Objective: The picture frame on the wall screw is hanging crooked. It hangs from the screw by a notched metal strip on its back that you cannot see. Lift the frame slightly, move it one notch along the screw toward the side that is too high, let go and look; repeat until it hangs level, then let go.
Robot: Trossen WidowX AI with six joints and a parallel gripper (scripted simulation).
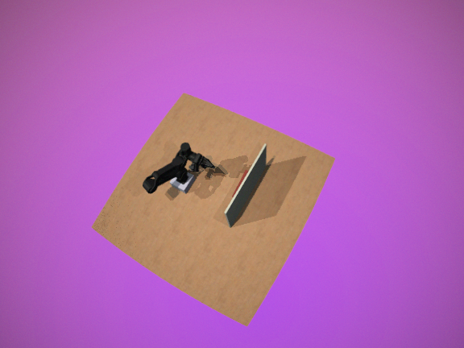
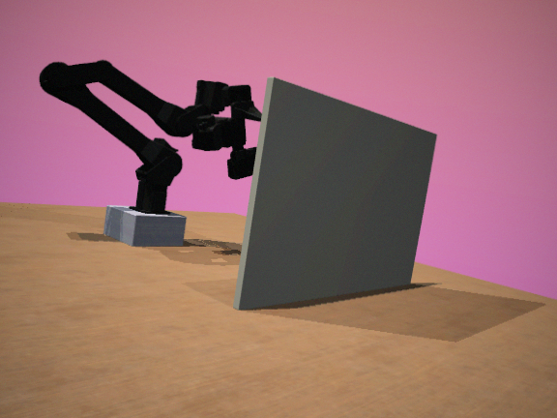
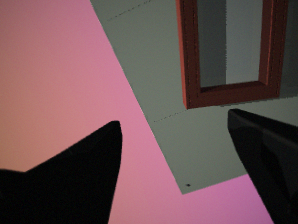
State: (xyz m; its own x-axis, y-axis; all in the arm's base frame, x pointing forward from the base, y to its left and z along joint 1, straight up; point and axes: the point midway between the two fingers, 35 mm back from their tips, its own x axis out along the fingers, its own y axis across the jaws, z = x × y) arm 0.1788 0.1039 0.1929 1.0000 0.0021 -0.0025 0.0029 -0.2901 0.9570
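Where the top view has twelve o'clock at its upper edge, the black arm comes first from the left, its elbow out toward nine o'clock from the pale base block. That block sits on the wood-coloured tabletop. The hand reaches out toward two o'clock from the block, raised above the tabletop. It is released, its fingers spread apart with nothing between them.

Next comes the red picture frame, on the arm's side of the upright grey-green wall panel, near its middle. A gap separates it from the hand in the top view. Beyond the panel, a broad shadow spreads toward three o'clock.

From the exterior, the panel stands in the way: it hides the frame completely and covers the foremost part of the hand.

In the wrist view, one black finger rises at seven o'clock and the other at four. The frame lies toward one o'clock, cut off by the picture's upper edge, its lower rail just above the right-hand fingertip. Its side rail is out of parallel with the panel's left edge. A small dark dot marks the panel's corner near six o'clock.
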